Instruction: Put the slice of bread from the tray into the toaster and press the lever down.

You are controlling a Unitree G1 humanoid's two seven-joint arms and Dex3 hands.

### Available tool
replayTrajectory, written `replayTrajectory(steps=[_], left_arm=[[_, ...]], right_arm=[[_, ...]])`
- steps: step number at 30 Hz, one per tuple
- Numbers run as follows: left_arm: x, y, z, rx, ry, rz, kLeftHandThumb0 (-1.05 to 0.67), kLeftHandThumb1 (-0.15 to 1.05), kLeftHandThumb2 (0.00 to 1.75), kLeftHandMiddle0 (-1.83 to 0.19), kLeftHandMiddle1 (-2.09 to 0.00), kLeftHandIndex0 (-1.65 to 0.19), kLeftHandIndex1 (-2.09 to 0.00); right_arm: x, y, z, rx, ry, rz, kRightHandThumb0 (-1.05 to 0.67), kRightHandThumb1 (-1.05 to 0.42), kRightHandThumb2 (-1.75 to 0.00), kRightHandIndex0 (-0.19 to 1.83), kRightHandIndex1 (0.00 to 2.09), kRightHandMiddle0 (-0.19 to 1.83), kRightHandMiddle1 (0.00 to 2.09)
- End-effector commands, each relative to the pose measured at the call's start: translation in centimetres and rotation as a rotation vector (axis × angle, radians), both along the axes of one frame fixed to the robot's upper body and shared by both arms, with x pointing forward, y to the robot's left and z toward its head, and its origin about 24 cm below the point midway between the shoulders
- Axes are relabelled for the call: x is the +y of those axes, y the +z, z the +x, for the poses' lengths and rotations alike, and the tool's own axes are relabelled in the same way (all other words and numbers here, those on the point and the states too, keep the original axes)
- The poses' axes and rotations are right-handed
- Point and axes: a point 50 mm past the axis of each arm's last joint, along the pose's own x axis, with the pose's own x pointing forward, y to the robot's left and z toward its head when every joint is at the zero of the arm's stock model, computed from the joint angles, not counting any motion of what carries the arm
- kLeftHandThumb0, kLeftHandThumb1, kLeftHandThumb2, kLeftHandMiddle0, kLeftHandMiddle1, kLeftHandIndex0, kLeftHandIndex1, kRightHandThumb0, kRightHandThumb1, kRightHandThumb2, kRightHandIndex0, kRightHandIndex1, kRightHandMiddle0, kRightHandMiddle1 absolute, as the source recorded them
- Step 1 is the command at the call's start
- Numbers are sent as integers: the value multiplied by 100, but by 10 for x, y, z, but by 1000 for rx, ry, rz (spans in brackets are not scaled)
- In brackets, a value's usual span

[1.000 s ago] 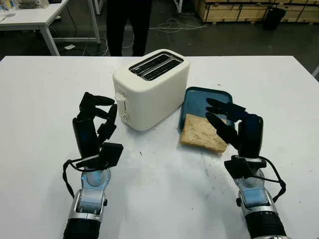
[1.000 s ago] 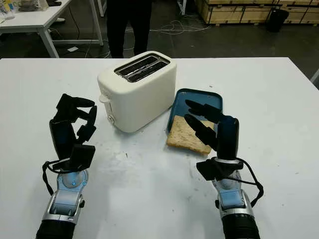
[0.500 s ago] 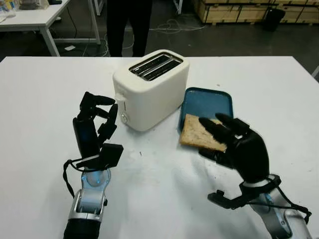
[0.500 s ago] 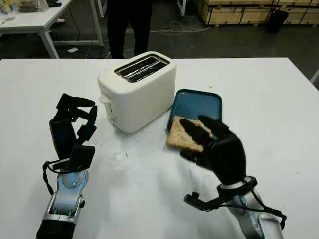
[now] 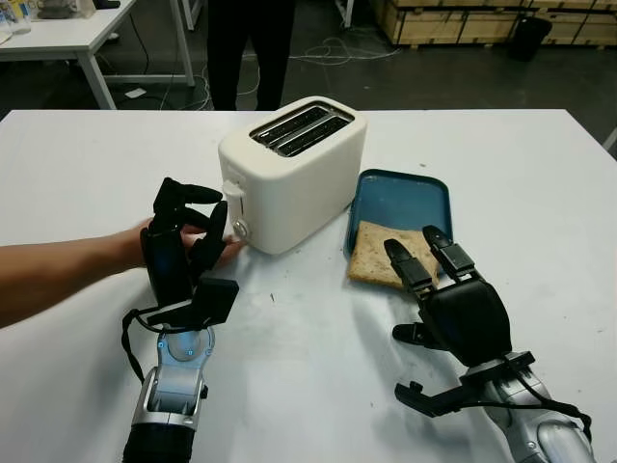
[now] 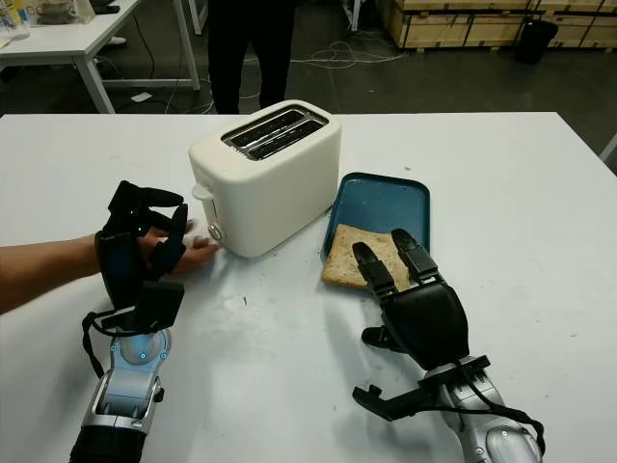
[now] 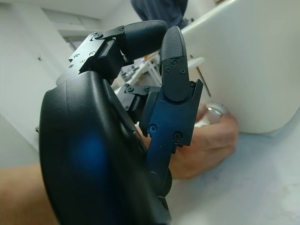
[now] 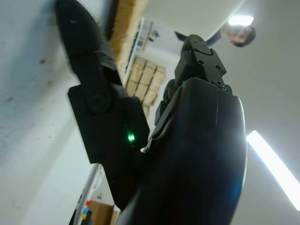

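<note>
The white toaster (image 5: 294,174) stands mid-table with its lever (image 5: 231,190) up and both slots empty. To its right a slice of bread (image 5: 376,253) lies half on the blue tray (image 5: 405,193), its near corner hanging over the tray's edge. My right hand (image 5: 415,253) is open, palm down, with its fingertips (image 5: 393,253) over the bread's near right corner; the bread's edge (image 8: 124,33) shows close by. My left hand (image 5: 186,222) stands upright left of the toaster, fingers curled, holding nothing. A person's hand (image 5: 227,253) touches the toaster's base beside it.
The person's bare forearm (image 5: 67,275) stretches across the table from the left edge, behind my left hand. Another person (image 5: 249,48) stands beyond the table's far edge. Bare white tabletop (image 5: 308,367) lies between my arms.
My right hand turned from upright to palm down and lowered its fingers to just above the bread's near corner. A person's arm came in from the left and reached the toaster's base. My left hand stayed.
</note>
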Motion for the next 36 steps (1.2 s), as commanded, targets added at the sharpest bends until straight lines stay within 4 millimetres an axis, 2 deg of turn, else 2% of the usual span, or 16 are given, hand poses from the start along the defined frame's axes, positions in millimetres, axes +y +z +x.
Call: replayTrajectory(steps=[1, 17, 26, 30, 32, 34, 35, 36], left_arm=[[-1, 4, -1, -27, -11, 0, -51, 92, 37, -64, -172, -48, -145], [-1, 5, -2, -28, -8, 4, -52, 92, 37, -63, -171, -47, -146], [-2, 5, -2, -30, -8, -10, -51, 92, 36, -63, -172, -47, -146], [-2, 6, -2, -35, -4, -9, -50, 92, 36, -63, -173, -47, -147], [-2, 7, -2, -37, -6, -12, -50, 92, 37, -63, -173, -47, -147], [-2, 8, -3, -44, -9, -17, -50, 92, 37, -63, -173, -47, -147], [-2, 9, -3, -46, -8, -18, -50, 92, 37, -63, -173, -47, -148], [-2, 10, -3, -49, -8, -19, -50, 92, 37, -63, -173, -47, -148]], right_arm=[[-3, -7, 3, 15, -20, -42, -93, -89, 0, 0, 0, 5, 1], [0, -21, 24, 8, -14, -63, -88, -92, -2, 0, 0, 7, 1], [2, -22, 35, 26, -5, -123, -84, -92, -3, 1, 0, 10, 2], [5, -17, 40, 36, -2, -181, -69, -92, -10, 8, 4, 16, 3], [6, -15, 43, 41, -3, -212, -55, -92, -14, 12, 5, 20, 5], [8, -14, 46, 51, -7, -234, -29, -91, -26, 15, 7, 23, 5], [9, -14, 47, 66, -16, -253, -26, -90, -28, 16, 8, 24, 5], [10, -13, 48, 87, -26, -269, -47, -89, -21, 15, 7, 22, 4]])
